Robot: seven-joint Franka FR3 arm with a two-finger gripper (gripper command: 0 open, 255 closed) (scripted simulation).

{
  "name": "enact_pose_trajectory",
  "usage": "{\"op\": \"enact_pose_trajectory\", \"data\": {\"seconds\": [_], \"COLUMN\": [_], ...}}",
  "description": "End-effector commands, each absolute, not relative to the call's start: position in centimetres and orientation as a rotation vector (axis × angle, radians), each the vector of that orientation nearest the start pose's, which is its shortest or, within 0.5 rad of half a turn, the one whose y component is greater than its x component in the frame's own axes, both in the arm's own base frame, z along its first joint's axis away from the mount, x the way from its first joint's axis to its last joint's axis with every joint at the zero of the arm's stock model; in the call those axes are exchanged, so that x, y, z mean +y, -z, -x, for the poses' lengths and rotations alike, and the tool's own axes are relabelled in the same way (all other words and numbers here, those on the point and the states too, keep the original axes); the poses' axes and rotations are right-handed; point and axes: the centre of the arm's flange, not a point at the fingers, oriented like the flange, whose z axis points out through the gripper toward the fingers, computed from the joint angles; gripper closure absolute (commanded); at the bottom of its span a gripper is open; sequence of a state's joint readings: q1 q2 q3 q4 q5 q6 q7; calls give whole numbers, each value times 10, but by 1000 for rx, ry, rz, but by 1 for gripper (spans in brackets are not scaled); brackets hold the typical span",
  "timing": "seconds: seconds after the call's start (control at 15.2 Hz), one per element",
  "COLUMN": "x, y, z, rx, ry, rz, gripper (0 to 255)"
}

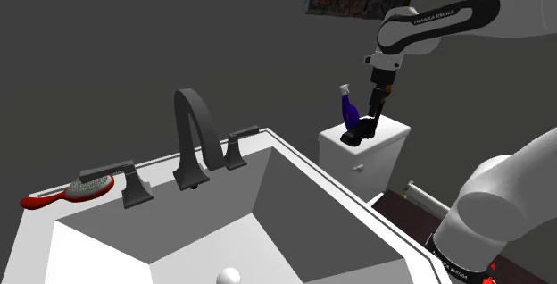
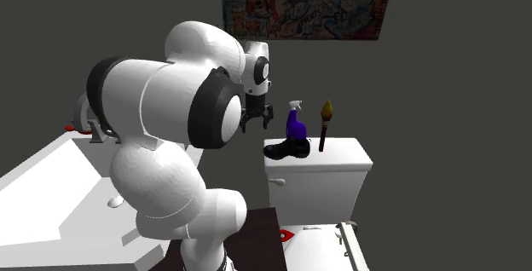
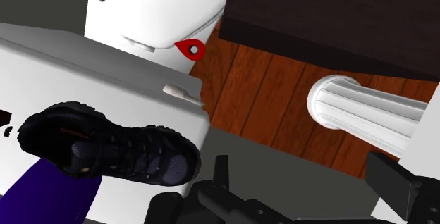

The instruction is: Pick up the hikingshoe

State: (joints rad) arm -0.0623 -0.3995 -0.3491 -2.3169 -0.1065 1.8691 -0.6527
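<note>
The black hiking shoe [image 1: 357, 134] sat on the toilet tank [image 1: 393, 141], middle right of the shoulder view, beside a purple spray bottle [image 1: 349, 110]. The jaws stood open beside it, clasping nothing.

You see the black hiking shoe [image 3: 106, 148] upright on its sole, just beside the gripper [image 3: 304, 180], outside its spread fingers, not clasped.
</note>
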Motion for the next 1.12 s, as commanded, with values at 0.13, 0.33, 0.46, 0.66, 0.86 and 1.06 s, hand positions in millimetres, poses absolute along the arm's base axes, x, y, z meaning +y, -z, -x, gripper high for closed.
{"op": "enact_pose_trajectory", "data": {"seconds": [0.13, 0.33, 0.46, 0.66, 0.86, 1.06], "x": [-231, -264, -286, -319, -351, -371], "y": [-458, -440, -429, -411, -393, -376], "z": [-409, -424, -435, -451, -467, -478], "rx": [-515, -547, -568, -599, -631, -649], "ry": [-100, -125, -142, -167, -192, -207], "rz": [3031, 3021, 3013, 3002, 2991, 2983], "gripper": [0, 0, 0, 0, 0, 0]}}
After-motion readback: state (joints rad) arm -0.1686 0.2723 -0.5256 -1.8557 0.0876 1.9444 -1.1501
